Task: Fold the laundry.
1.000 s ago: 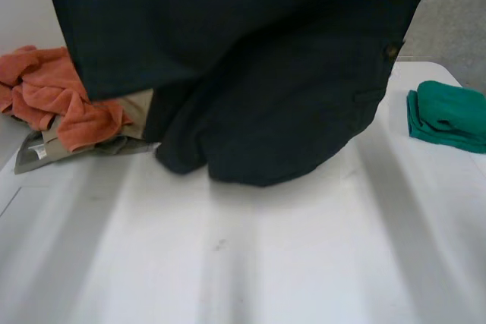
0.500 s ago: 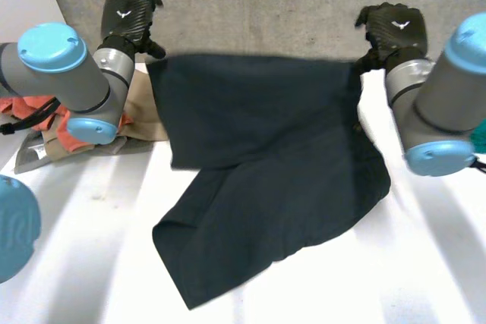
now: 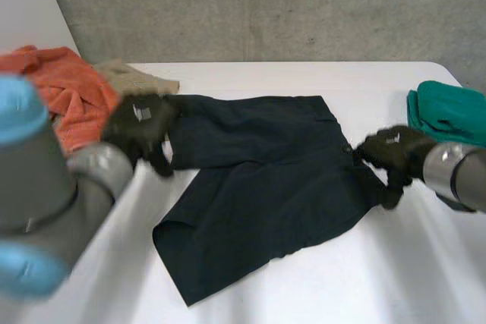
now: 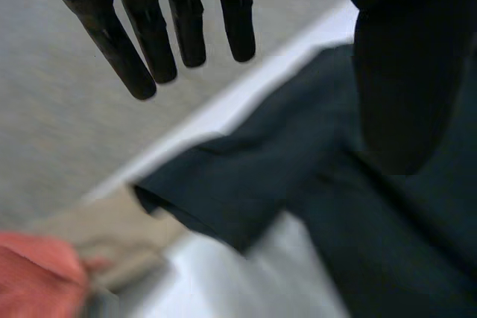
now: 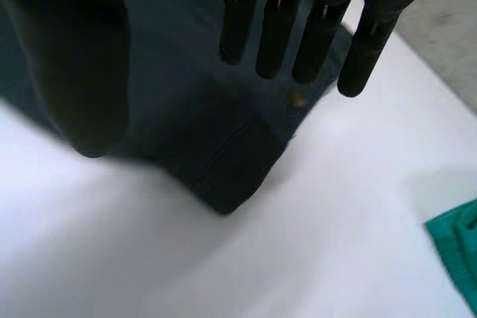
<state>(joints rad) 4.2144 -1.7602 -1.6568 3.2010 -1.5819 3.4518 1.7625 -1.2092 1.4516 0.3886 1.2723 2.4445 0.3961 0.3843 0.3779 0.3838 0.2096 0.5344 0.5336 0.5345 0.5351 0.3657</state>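
While the dark shorts [image 3: 266, 187] lie spread out at the middle of the white table [image 3: 425, 263], the left hand [image 3: 140, 123] is at their ten o'clock corner, fingers [image 4: 149, 35] straight, apart from the thumb, holding nothing. The right hand [image 3: 391, 153] is at their three o'clock edge, fingers [image 5: 276, 27] likewise straight and empty. An orange towel [image 3: 64, 92] and a beige cloth [image 3: 129, 77] lie at the table's ten o'clock, a green cloth [image 3: 448, 111] at two.

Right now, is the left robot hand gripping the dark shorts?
No, its own wrist view shows the left robot hand with straight fingers and thumb held apart, the dark shorts lying beneath them ungrasped.
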